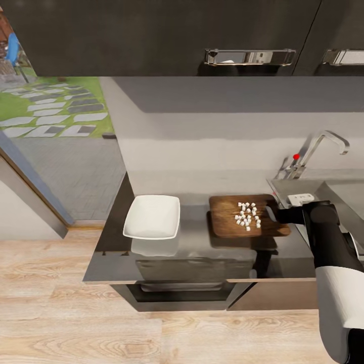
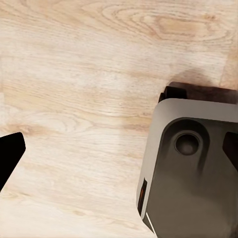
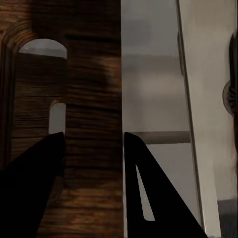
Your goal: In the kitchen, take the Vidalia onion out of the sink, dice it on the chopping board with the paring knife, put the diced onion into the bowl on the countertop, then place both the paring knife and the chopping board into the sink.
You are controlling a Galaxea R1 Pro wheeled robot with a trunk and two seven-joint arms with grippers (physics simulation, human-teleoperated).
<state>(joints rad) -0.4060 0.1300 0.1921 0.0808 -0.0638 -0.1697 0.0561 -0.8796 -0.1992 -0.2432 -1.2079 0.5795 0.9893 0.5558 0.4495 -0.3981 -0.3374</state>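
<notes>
Now, chopping board (image 3: 91,124) between tool (image 3: 94,148) fingers.

soft even light, blurry renders

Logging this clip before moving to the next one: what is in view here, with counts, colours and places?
Brown wooden chopping board: one, held above the countertop.
Small white diced onion pieces: many, on the board.
Shallow white square bowl: one, empty, left of the board.
Glossy grey steel countertop: one, over dark cabinets.
Grey steel sink: one, right, chrome tap with red knob.
Right gripper: black, jaws straddling the board's end.
Left gripper: over the wooden floor.
</notes>
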